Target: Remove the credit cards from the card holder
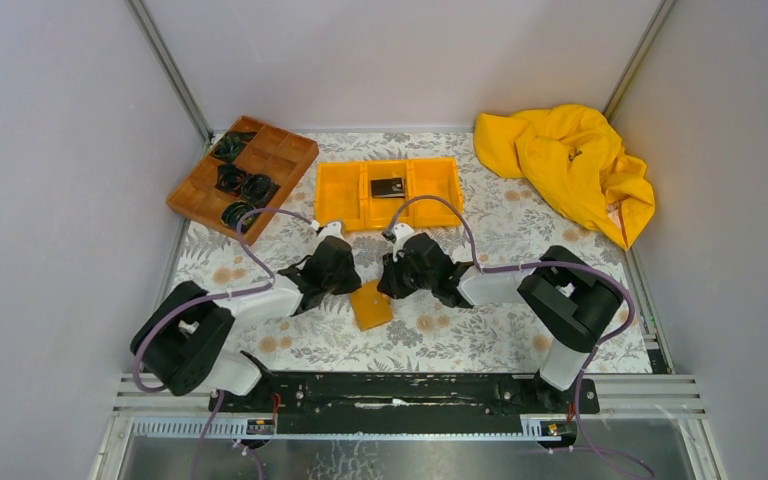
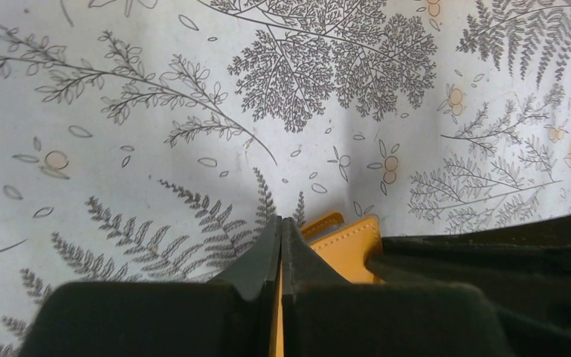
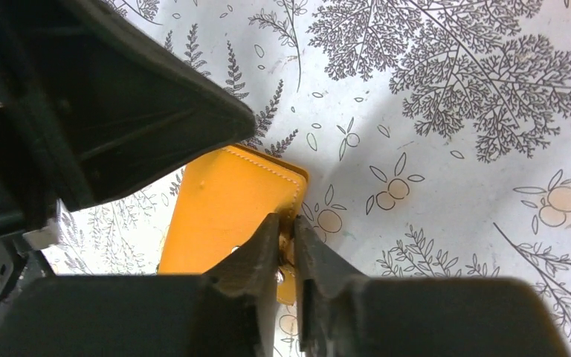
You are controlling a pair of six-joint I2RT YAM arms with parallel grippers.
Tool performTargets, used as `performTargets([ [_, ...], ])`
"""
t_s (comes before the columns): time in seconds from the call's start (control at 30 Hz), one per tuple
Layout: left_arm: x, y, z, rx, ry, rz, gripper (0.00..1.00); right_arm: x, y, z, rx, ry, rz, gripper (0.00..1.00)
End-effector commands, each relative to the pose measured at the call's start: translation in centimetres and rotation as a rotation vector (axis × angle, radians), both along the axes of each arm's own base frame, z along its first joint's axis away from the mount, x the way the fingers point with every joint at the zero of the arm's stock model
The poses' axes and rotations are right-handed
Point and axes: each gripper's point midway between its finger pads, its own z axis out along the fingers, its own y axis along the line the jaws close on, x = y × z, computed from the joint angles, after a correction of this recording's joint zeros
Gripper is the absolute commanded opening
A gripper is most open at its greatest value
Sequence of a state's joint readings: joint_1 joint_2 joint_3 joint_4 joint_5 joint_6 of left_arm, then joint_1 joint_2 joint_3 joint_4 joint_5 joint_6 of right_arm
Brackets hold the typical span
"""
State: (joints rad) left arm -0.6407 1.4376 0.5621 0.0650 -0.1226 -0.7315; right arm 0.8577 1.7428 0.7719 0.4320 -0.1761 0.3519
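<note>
You're at the opening step: only the right hand holds the card holder (image 1: 371, 305), and no card shows at its edges in any view. One black card (image 1: 387, 187) lies in the middle compartment of the orange bin (image 1: 340, 195) at the far side of the table (image 1: 480, 320), so I judge that part of the job is done and the rest sit inside the holder.

Your left hand (image 2: 281, 223) is shut by the holder, with no grip on it. Its fingers meet tip to tip, with a thin orange strip of the holder showing behind them lower down and the stitched edge sticking out just to the right.

Your right hand (image 3: 288, 223) has its fingers close together around the opposite edge. A small piece of the holder, with what looks like the metal snap, sits in the narrow gap, so I read it as a pinch, though I can't say how firm.

The holder hangs from the right hand, near the middle of the table and well short of the bin. From above it looks tilted, not lying flat.

The next move calls for holding the right side steady while the left opens and reaches in to peel the flap away, slowly. That should bring the pockets into view without the holder slipping from the right hand's grip.
</note>
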Motion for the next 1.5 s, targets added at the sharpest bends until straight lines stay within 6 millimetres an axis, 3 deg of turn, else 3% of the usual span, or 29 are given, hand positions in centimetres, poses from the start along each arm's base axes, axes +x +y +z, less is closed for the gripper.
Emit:
performTargets([
  [0.0,0.0,0.5,2.2,-0.038,-0.065,0.032,0.0,0.8,1.1,1.4,0.037,-0.034,-0.005,0.09],
  [0.07,0.1,0.9,2.9,-0.037,-0.084,0.045,0.0,0.8,1.0,1.4,0.035,-0.035,-0.01,0.01],
  [0.3,-0.2,1.5,5.1,-0.067,-0.144,0.058,0.0,1.6,0.1,1.8,0.007,-0.063,-0.068,0.0],
  [0.47,-0.7,1.9,5.1,-0.079,-0.155,0.063,0.0,2.4,-1.2,2.5,0.007,-0.087,-0.12,0.0],
  [0.63,-0.6,2.1,5.0,-0.06,-0.156,0.067,0.0,3.3,-2.7,4.5,0.067,-0.113,-0.175,0.0],
  [0.97,2.3,-1.3,7.4,-0.014,-0.248,-0.035,0.0,4.7,-5.6,7.5,0.107,-0.216,-0.298,0.0],
  [1.1,3.3,-2.4,7.1,-0.031,-0.254,-0.03,0.06,5.8,-7.8,8.8,0.03,-0.294,-0.37,0.0],
  [1.23,3.0,-1.8,5.7,-0.023,-0.271,-0.024,0.1,6.5,-8.9,9.6,-0.052,-0.328,-0.397,0.0],
  [1.47,3.0,0.2,6.1,0.06,-0.316,0.003,0.11,7.4,-8.1,10.9,-0.15,-0.278,-0.366,0.0],
])
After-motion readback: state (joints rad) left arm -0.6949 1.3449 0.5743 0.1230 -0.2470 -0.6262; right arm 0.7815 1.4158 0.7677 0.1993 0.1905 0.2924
